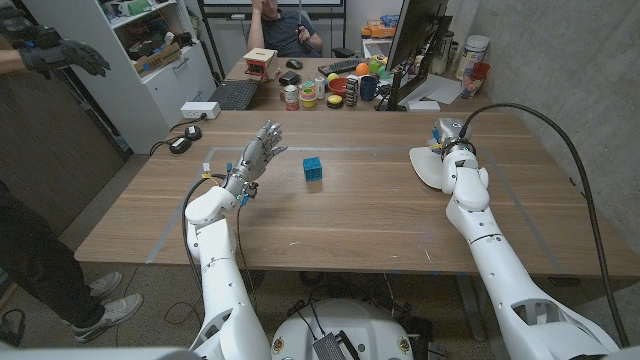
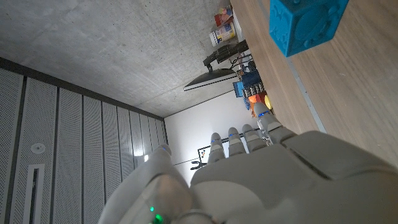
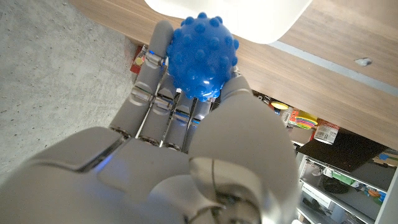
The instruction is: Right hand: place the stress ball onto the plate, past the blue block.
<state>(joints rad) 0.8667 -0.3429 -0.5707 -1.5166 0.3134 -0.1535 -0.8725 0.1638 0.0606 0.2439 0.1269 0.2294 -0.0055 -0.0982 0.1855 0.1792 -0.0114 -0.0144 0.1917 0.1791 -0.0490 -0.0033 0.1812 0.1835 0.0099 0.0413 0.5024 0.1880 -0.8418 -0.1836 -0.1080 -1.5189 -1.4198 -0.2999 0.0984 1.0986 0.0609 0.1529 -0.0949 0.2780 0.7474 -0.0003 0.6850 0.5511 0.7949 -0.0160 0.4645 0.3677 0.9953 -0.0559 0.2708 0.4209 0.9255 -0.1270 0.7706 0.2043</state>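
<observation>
One small blue stress ball (image 3: 203, 56), knobby and probably soft and light, sits pinched between the fingers and thumb of the right hand (image 3: 186, 143) just at the white plate (image 3: 230, 15), so a gentle grip around its middle should hold it without squeezing.

Office-lab: cluttered desk (image 1: 330, 85), monitor (image 1: 415, 45), shelves (image 1: 150, 40).
</observation>
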